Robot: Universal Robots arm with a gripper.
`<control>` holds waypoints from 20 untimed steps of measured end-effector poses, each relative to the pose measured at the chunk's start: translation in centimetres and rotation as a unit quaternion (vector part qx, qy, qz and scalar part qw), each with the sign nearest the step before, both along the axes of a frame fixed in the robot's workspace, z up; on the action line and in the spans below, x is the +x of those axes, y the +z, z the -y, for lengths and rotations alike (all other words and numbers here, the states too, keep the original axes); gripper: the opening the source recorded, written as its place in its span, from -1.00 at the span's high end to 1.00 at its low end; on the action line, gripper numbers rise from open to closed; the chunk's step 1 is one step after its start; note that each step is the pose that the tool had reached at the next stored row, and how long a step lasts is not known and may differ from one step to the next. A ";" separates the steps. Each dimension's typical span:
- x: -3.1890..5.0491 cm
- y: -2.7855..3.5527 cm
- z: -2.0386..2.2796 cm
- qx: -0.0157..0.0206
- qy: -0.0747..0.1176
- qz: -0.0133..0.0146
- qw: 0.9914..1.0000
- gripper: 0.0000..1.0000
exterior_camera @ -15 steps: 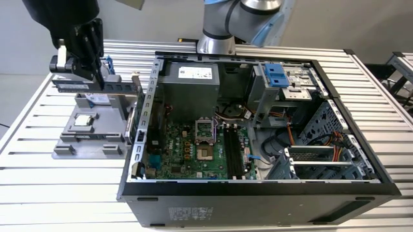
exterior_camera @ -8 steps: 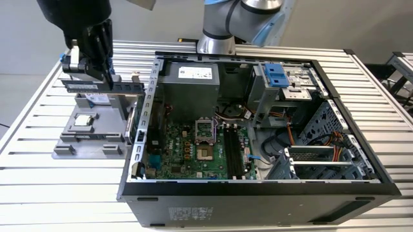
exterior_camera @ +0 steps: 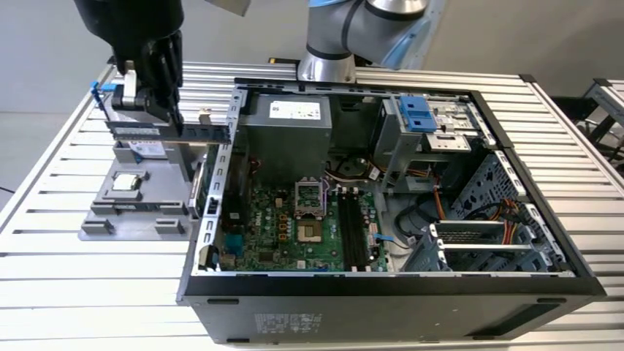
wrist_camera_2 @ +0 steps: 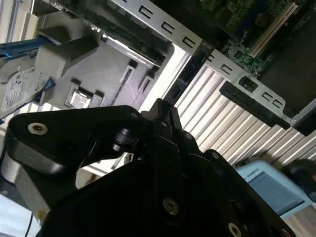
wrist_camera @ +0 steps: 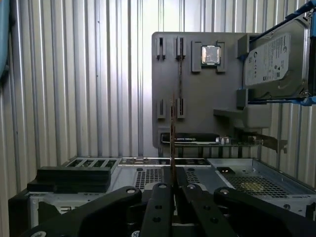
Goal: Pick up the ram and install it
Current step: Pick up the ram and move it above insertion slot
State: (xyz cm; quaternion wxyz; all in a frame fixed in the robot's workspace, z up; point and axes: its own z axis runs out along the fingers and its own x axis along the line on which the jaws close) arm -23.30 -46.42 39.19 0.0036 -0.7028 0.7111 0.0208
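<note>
In the first wrist view the ram (wrist_camera: 173,131) shows edge-on as a thin upright strip, and my gripper (wrist_camera: 173,185) is shut on its middle. It hangs well above the grey parts fixture (wrist_camera: 197,94). In the exterior view my black gripper (exterior_camera: 161,121) is over the far end of that fixture (exterior_camera: 137,216), at the exterior view's left, with the ram (exterior_camera: 137,131) as a narrow strip under the fingers. The open computer case (exterior_camera: 390,281) lies to the right, with the motherboard's long black memory slots (exterior_camera: 353,230) near its middle.
The fixture also carries a silver hard drive with blue handles (wrist_camera: 269,61), a small square processor (wrist_camera: 211,54) and an expansion card (wrist_camera: 197,139) along its case-side edge. The case's metal side wall (exterior_camera: 219,183) stands between fixture and motherboard. The arm's base (exterior_camera: 326,66) is behind the case.
</note>
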 end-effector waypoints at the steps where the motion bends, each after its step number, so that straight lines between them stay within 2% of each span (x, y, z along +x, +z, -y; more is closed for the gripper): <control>1: 0.29 0.00 0.00 0.000 0.000 0.000 1.000 1.00; 8: 2.69 0.00 -0.02 0.000 0.000 0.000 1.000 1.00; 20: 7.93 -0.01 -0.02 0.000 0.000 -0.001 1.000 1.00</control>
